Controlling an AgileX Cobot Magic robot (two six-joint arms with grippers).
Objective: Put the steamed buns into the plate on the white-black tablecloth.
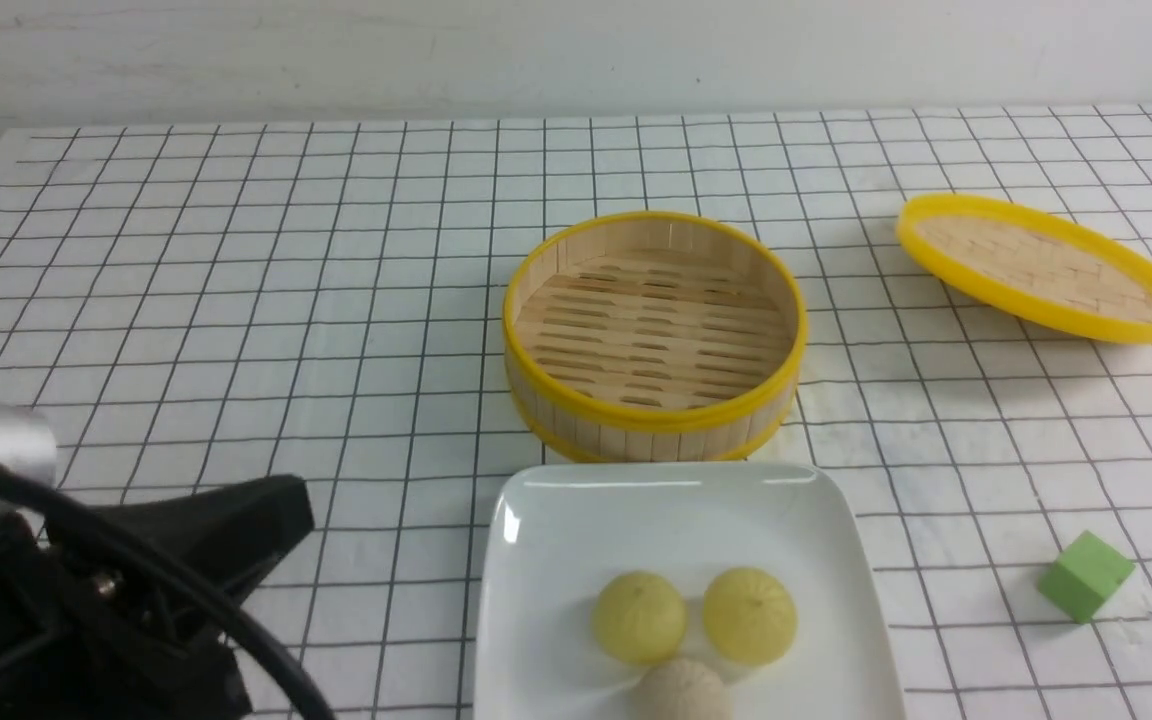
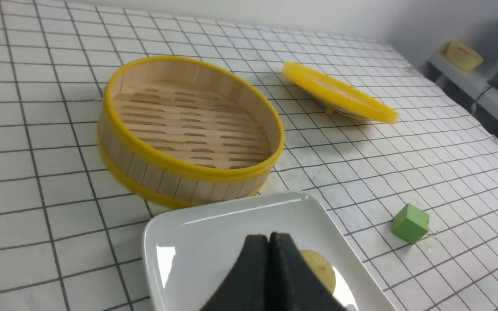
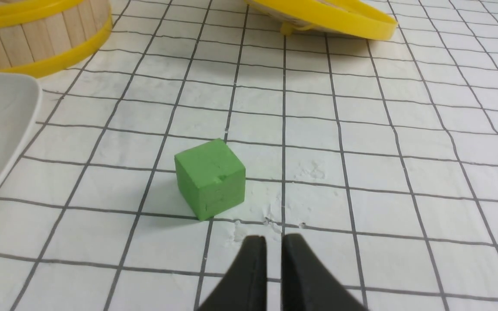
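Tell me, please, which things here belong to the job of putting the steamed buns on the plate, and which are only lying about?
For the job:
- steamed buns, all three already on the plate
- plate
- tablecloth

Only lying about:
- bamboo steamer, empty
- steamer lid
- green cube

You see the beige bun [image 1: 684, 692] and the near rim of the plate [image 1: 556, 505] cut off by the front view's bottom edge. In your left wrist view, the left pincer [image 2: 269, 236] hides most of one steamed bun [image 2: 321, 271].
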